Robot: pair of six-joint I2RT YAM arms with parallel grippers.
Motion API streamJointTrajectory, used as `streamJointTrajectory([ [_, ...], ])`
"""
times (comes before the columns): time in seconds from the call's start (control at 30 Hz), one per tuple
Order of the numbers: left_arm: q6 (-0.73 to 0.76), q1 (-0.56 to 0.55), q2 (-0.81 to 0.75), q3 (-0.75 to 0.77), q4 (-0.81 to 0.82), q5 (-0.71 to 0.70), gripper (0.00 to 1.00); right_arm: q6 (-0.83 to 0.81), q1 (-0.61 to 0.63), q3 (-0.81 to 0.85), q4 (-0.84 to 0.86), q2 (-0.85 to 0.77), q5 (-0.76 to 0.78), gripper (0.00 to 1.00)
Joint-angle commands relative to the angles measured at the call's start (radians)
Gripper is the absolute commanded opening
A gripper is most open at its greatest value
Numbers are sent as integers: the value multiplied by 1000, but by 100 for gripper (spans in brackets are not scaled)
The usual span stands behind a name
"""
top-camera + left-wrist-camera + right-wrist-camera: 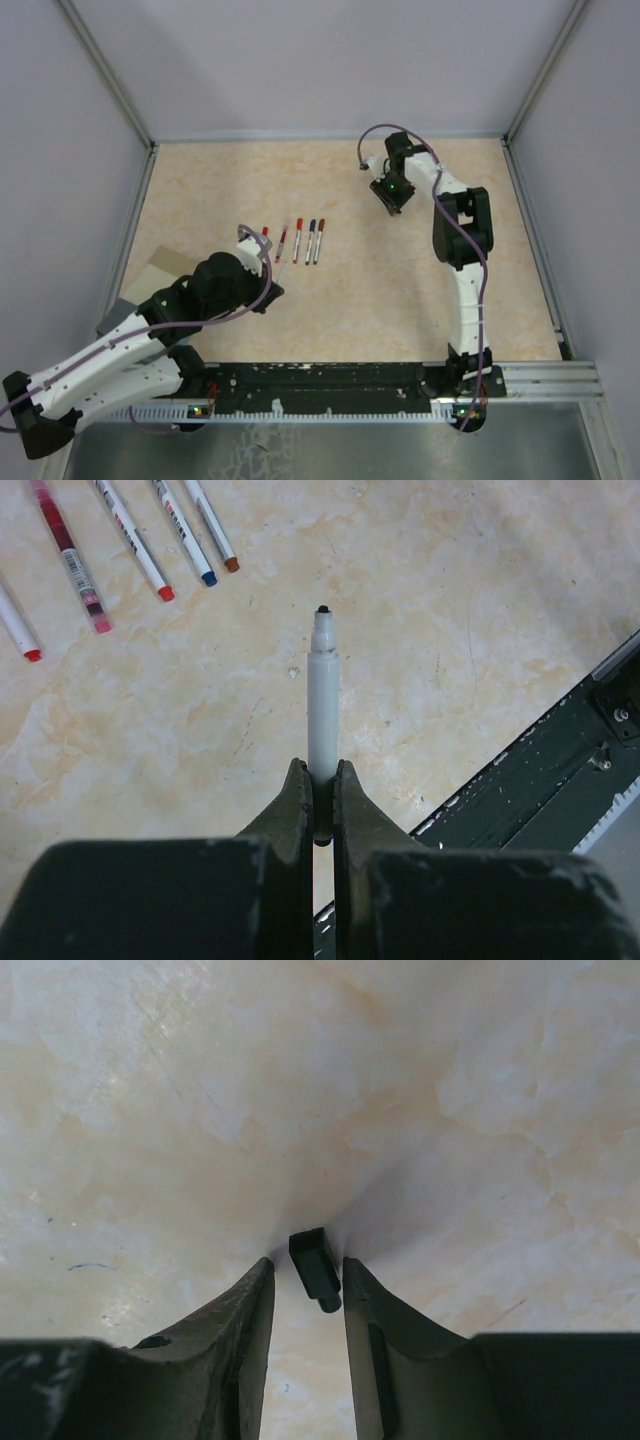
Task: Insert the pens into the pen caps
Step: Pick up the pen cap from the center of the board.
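Left hand [320, 780] pinches pen [322, 705]; right hand [306, 1266] straddles black cap [314, 1265]

No text could be read. The pens [130, 538] lying at eleven o'clock bore small dark printing on their barrels, too blurred to make out.

— What does the table [400, 300] carry?
— It has a beige, marbled top. Five pens [298, 240] lie in a row left of centre, roughly parallel, with ends in red, pink, red, blue and dark red.
— Anything else?
— A small black cap [314, 1263], apparently resting on the surface, well apart from the row. A tan sheet [165, 263] lies at the left edge.
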Motion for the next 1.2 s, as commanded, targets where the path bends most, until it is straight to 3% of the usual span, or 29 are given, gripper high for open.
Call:
streamJointTrajectory([
  [0.0,3,2,12,13,-10,13,0,16,-24,19,-25,20,37,31],
  [0.23,1,2,17,15,-11,12,0,44,-27,17,-13,21,25,25],
  [0.47,-1,1,16,12,-12,8,0,50,-28,39,-18,44,-23,30],
  [0.83,2,2,32,17,-11,10,0,48,-26,85,-52,81,-65,29],
  [1.07,-7,2,26,15,-12,7,0,69,-22,86,-58,90,-18,20],
  [1.17,-14,2,20,13,-9,1,0,101,-21,86,-41,75,10,10],
])
